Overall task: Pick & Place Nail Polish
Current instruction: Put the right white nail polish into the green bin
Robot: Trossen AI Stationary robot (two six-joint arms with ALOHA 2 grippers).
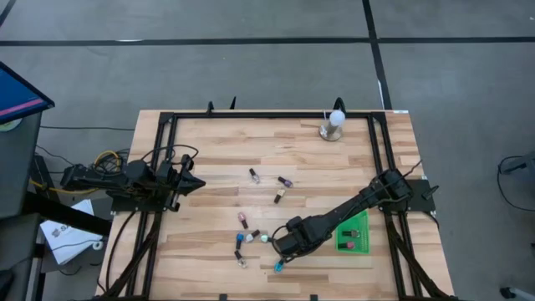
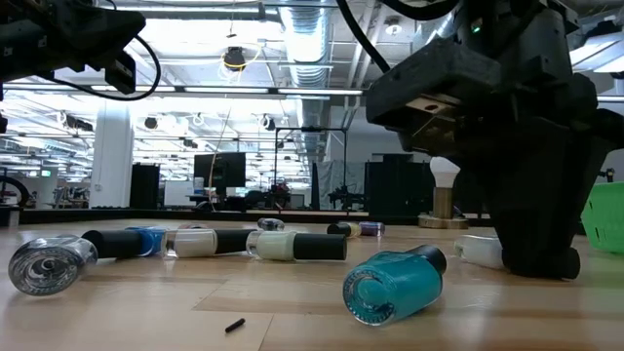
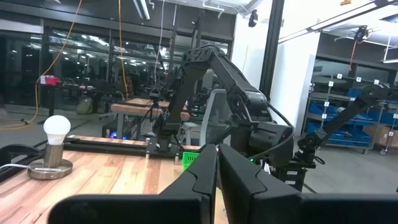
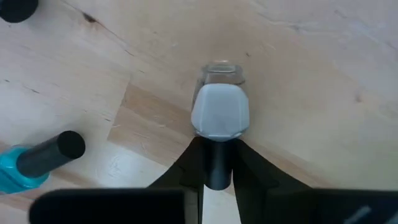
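Note:
Several tiny nail polish bottles lie on their sides on the wooden table [image 1: 209, 142], among them a teal one [image 1: 278, 266] [image 2: 395, 285] [image 4: 25, 167] near the front. My right gripper [image 1: 276, 242] [image 4: 216, 180] is down at the table among them, shut on a pale grey bottle [image 4: 219, 112] [image 2: 478, 251]. My left gripper [image 1: 196, 185] [image 3: 216, 177] waits shut and empty above the table's left side. My right gripper pinches the pale bottle's dark cap [image 4: 216, 163] between its two fingers, one on each side. The fingers come almost straight down from above, across the bottle. The pale body [image 4: 219, 115] sticks out beyond the fingertips, low at the wood; whether it is lifted does not show.
A green tray [image 1: 353, 232] [image 2: 606, 219] sits just right of my right gripper. A white bulb on a round metal base [image 1: 334, 124] [image 3: 55, 146] stands at the far edge. A black frame [image 1: 167, 125] borders the table. Other bottles [image 1: 279, 188] lie mid-table.

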